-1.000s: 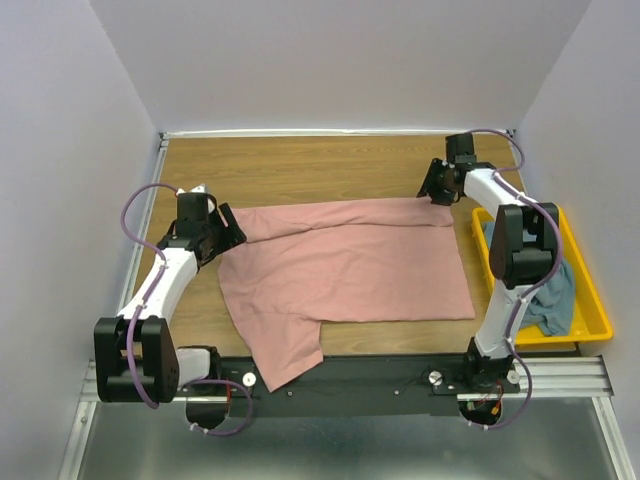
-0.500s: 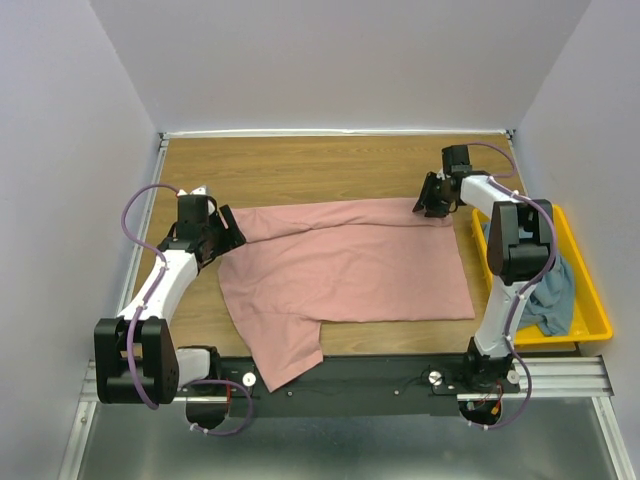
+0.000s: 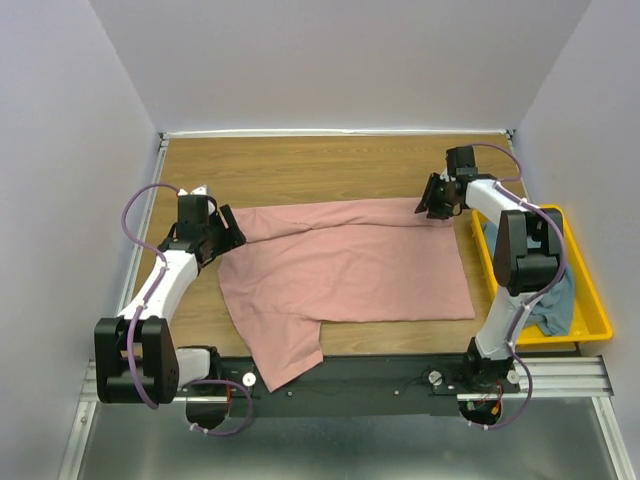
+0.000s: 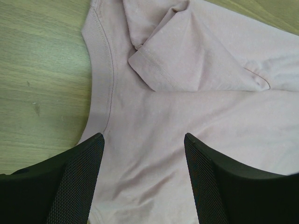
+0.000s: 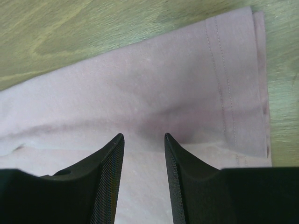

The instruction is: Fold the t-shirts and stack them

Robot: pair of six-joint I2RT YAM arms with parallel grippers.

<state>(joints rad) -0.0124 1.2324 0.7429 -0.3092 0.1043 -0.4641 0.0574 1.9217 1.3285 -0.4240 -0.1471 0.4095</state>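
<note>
Dusty-pink soft cloth t-shirt (image 3: 345, 265) lies spread out on the brown wood-grain worktop (image 3: 300, 165), between the two arms. One flap of it reaches over the near edge, across the black base rail (image 3: 380, 375).

The left end effector (image 3: 225, 232) is at the left edge of this shirt, near the ribbed collar. Its two black fingers are spread wide above the cloth and nothing is between them. A folded sleeve lies just ahead of them.

The right end effector (image 3: 435, 200) is at the far right corner, over the stitched hem. Its fingers are apart with a narrower gap — whether they touch the cloth I cannot tell.

The plain blue-grey t-shirt (image 3: 556, 305) lies crumpled in the yellow plastic bin (image 3: 598, 318) on the right, partly hidden by the right arm.
</note>
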